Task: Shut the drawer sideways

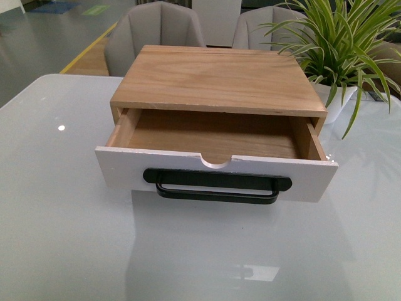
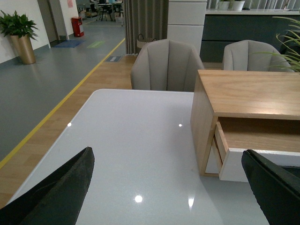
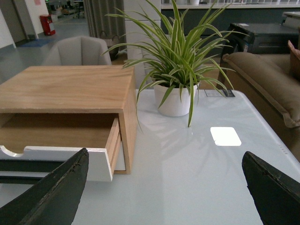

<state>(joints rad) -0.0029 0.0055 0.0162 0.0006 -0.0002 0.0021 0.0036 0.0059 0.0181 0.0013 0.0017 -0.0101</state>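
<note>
The drawer [image 1: 216, 170] stands pulled out of a light-wood cabinet [image 1: 216, 78] in the middle of the table; its white front carries a long black bar handle [image 1: 217, 186] and a semicircular notch. The inside is bare wood. Neither arm shows in the front view. My left gripper [image 2: 171, 187] is open, off the cabinet's left side, one finger close by the drawer's [image 2: 243, 164] white front corner. My right gripper [image 3: 166, 187] is open too, off the right side, with the drawer's [image 3: 70, 157] corner by one finger. Nothing sits between either pair of fingers.
A potted spider plant [image 1: 341, 44] in a white pot [image 3: 174, 101] stands on the glossy white table [image 1: 62, 238] right of the cabinet. Two grey chairs [image 1: 156, 28] sit behind the far edge. A sofa [image 3: 262, 79] lies beyond the table's right side.
</note>
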